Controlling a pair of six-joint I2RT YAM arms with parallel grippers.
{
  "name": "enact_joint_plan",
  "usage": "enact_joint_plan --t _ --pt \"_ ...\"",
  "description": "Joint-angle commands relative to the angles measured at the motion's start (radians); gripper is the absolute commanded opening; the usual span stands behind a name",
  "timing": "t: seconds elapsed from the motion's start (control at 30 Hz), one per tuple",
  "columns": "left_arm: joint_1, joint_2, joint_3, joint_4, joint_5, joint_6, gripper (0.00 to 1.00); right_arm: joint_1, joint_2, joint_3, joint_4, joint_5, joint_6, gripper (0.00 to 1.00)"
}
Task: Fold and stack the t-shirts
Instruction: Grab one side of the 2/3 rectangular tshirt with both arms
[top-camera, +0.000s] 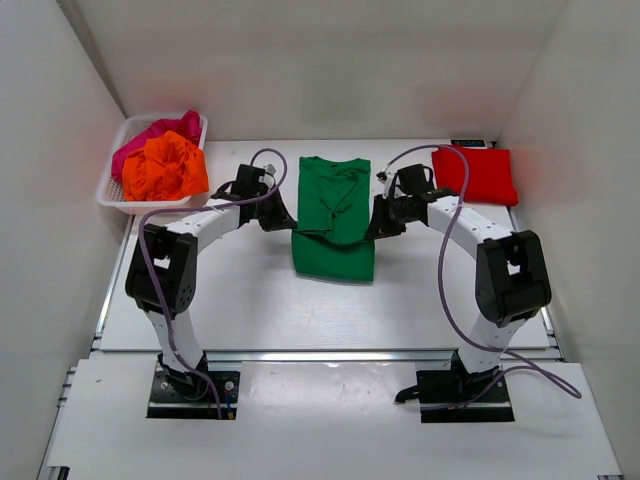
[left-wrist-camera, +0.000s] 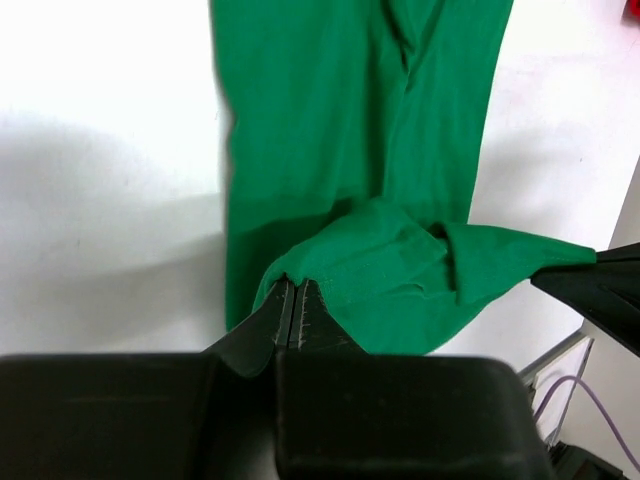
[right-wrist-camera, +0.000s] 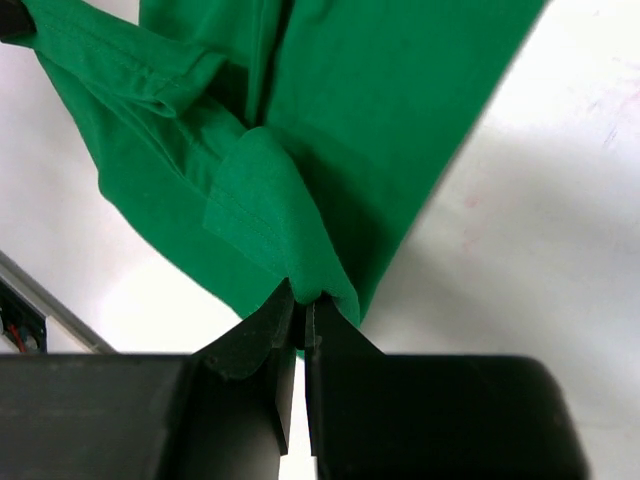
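Note:
A green t-shirt (top-camera: 334, 215) lies lengthwise in the middle of the table, its sides folded in. My left gripper (top-camera: 290, 222) is shut on the shirt's left edge and my right gripper (top-camera: 374, 228) is shut on its right edge, both about midway along it. In the left wrist view the jaws (left-wrist-camera: 294, 284) pinch a raised fold of the green t-shirt (left-wrist-camera: 350, 140). In the right wrist view the jaws (right-wrist-camera: 303, 298) pinch a fold of the green t-shirt (right-wrist-camera: 380, 110). A folded red t-shirt (top-camera: 476, 176) lies at the back right.
A white basket (top-camera: 113, 194) at the back left holds a crumpled orange t-shirt (top-camera: 165, 168) and a pink t-shirt (top-camera: 158, 131). White walls close in the table on the left, back and right. A small dark device (top-camera: 470, 143) sits behind the red t-shirt.

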Motion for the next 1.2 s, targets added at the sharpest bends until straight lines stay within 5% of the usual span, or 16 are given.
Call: enact_joint_plan --t 0.0,0.33,0.63,0.83,1.17 --pt "0.002 0.023 0.069 0.017 0.021 0.019 0.00 -0.010 0.034 0.068 0.018 -0.013 -0.034 0.00" --pt "0.007 0.134 0.141 -0.001 0.020 0.036 0.04 -0.036 0.159 0.160 0.023 0.003 -0.059 0.00" --pt "0.042 0.204 0.235 0.023 0.018 -0.004 0.29 -0.063 0.178 0.164 0.143 -0.020 -0.023 0.31" --pt "0.053 0.238 0.304 0.035 0.023 -0.020 0.33 -0.094 0.147 0.127 0.261 -0.011 0.001 0.43" --pt "0.099 0.166 0.230 -0.015 0.032 0.003 0.38 -0.099 0.022 0.061 0.192 0.068 0.014 0.62"
